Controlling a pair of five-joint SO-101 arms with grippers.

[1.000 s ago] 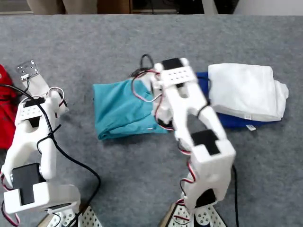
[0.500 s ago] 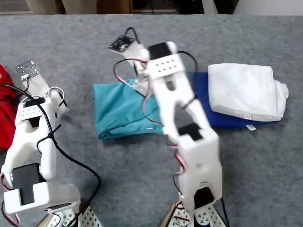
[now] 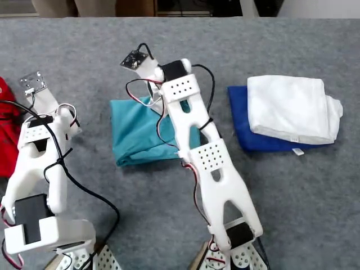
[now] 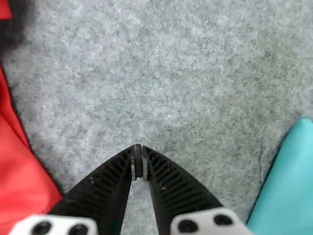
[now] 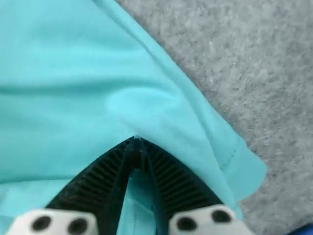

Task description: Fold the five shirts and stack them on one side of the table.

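Grey felt covers the table (image 3: 292,39). A folded teal shirt (image 3: 135,135) lies left of centre; a white shirt (image 3: 289,107) is stacked on a blue shirt (image 3: 244,135) at the right, and a red shirt (image 3: 4,129) is seen at the left edge. The right gripper (image 5: 136,143) is held over the teal shirt, fingers closed tip to tip; whether cloth is pinched cannot be told. The left gripper (image 4: 137,151) is closed on nothing above bare felt. For carrying to the stack, all layers should be caught together, so the fold is kept.
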